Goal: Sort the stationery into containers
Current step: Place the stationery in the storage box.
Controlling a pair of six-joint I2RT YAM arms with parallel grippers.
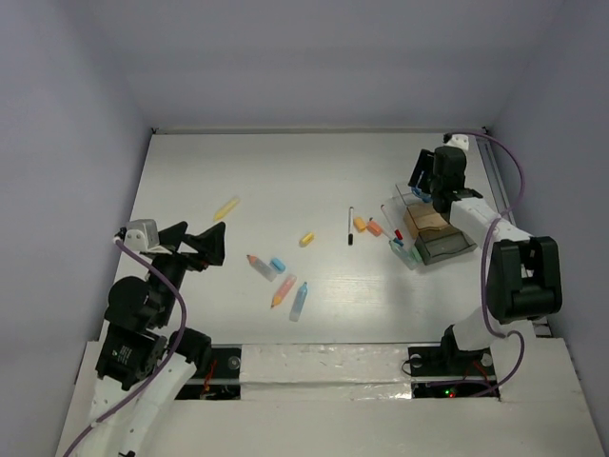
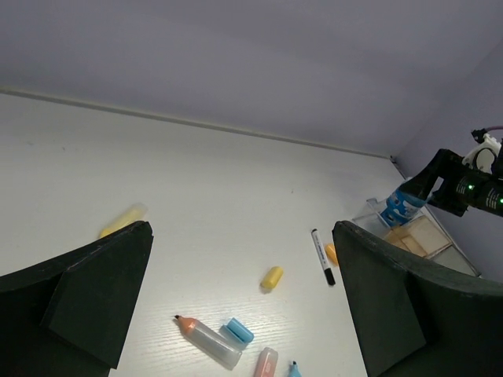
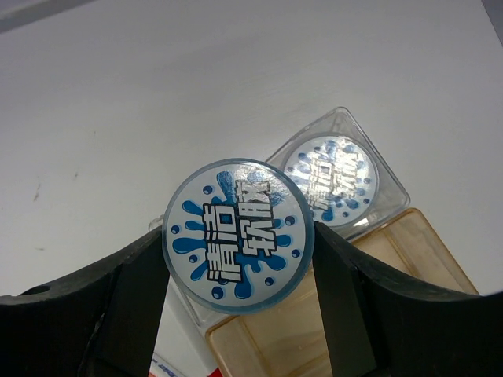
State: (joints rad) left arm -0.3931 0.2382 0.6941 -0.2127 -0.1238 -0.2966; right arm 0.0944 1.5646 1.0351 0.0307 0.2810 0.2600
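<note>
Blue-and-white pot (image 3: 238, 236) gripped between right jaws, by clear tray (image 3: 395, 179) holding second pot (image 3: 330, 179), left jaws wide

Clear tray (image 3: 387, 168) partly hidden behind held pot (image 3: 238, 234); tan tray (image 3: 416, 261) cut by bottom edge.

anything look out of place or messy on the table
Nothing looks damaged or spilled, but several pens lie loose mid-table at odd angles, a yellow pen sits alone far left, and two orange pieces lie just outside the trays. The right gripper holds a round pot over them.
</note>
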